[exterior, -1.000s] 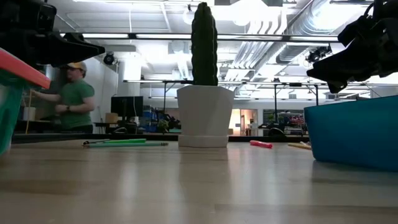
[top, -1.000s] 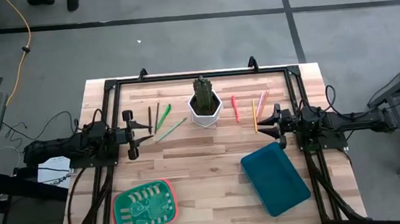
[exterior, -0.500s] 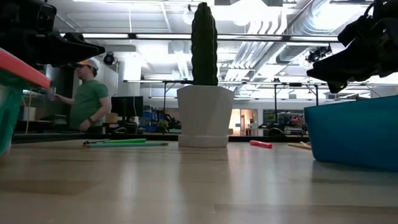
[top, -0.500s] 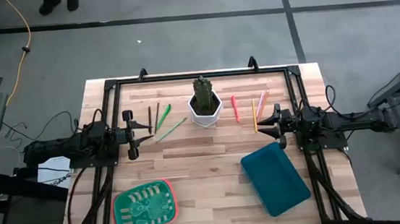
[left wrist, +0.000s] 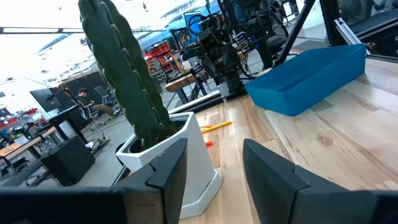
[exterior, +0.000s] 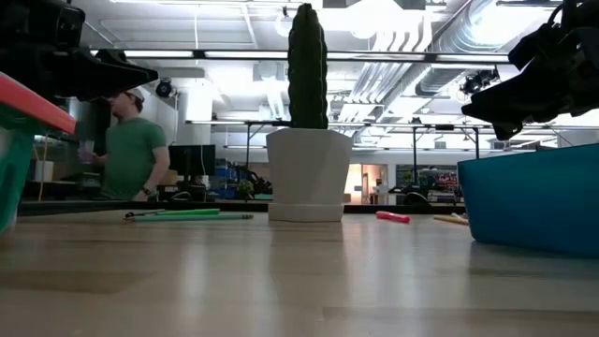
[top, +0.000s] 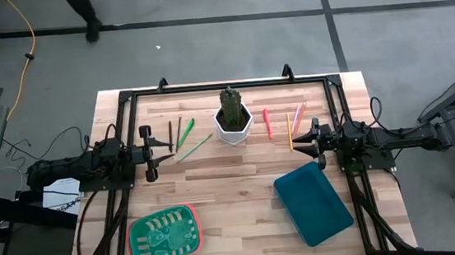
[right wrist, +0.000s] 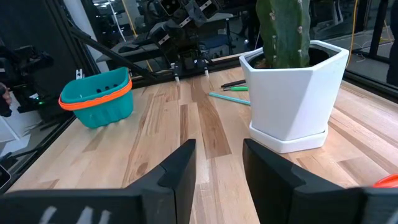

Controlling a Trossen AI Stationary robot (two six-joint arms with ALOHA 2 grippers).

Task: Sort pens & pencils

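Observation:
Left of a white cactus pot [top: 233, 120] lie two green pens [top: 187, 133] and two dark pencils [top: 172, 135], flat on the wood. To the pot's right lie a red pen [top: 266, 122], a pink pen [top: 298, 111] and a yellow pencil [top: 289, 132]. My left gripper [top: 149, 152] stands open at the table's left, level, fingers pointing at the pot [left wrist: 186, 155]. My right gripper [top: 316, 142] stands open at the table's right, facing the pot [right wrist: 298, 93] from the other side. Neither has anything between its fingers.
A teal bin [top: 313, 202] sits at the near right and a green basket with an orange rim [top: 164, 236] at the near left. A black frame [top: 224, 85] runs around the table. A person [exterior: 131, 150] stands in the room behind.
Both arms have kept still and nothing on the table has moved. Only the person in the room behind has shifted a little.

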